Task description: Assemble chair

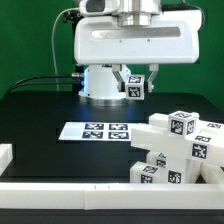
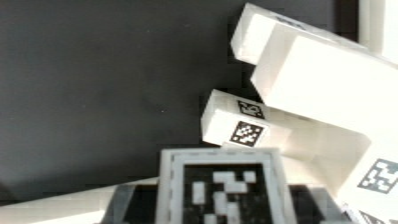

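The white robot arm hangs over the far side of the black surface (image 1: 40, 115), and its gripper (image 1: 134, 84) is pinching a small chunky white plastic part (image 1: 136, 86) that carries a square black-and-white tag – the jaws stand partly spread, closed against the sides of that part, which is lifted clear of the surface. In the wrist view the same held part (image 2: 221, 183) fills the near edge of the picture, its tagged face turned to the camera between the dark fingers. The rest of the chair – a blocky white plastic structure of joined panels and bars (image 1: 178, 150) with several square tags on its faces – sits on the surface at the exterior view's right, near the front edge and well apart from the gripper. The wrist view shows this structure (image 2: 311, 95) as tilted white slabs, with two tags on a lower block and another at the corner of the picture. The thin flat white marker board (image 1: 96, 130) lies on the surface between the arm's base and the chair structure, toward the middle. A white rail (image 1: 60, 182) borders the front of the surface, with a short white piece at the exterior view's left
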### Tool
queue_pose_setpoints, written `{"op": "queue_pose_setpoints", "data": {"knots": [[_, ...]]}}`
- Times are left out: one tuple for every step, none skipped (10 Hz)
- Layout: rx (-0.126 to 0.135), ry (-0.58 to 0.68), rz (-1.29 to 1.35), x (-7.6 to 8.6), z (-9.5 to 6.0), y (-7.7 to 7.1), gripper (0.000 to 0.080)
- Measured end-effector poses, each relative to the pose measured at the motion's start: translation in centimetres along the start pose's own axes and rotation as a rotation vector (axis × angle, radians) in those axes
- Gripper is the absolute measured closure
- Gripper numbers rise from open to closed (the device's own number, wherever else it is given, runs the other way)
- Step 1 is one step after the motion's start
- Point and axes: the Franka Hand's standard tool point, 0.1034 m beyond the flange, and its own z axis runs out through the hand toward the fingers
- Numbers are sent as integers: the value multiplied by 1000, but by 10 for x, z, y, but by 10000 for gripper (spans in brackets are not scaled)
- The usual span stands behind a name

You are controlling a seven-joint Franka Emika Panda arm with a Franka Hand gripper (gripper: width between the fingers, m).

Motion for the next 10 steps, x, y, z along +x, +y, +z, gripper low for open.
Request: {"op": "queue_pose_setpoints", "data": {"knots": [[-2,-25,0,-3,1,0,534],[-1,-7,11,2,-2,-6,534],[7,40,-16,7,-10,-33,534],[10,79,-111,11,-12,-58,534],[18,99,-137,13,-9,-63,534],[17,90,-113,13,-9,-58,534],[18,90,-116,12,-9,-59,534],[18,91,-118,12,-8,-61,534],[40,155,-119,16,-4,-76,534],[57,182,-139,14,1,-97,534]]}}
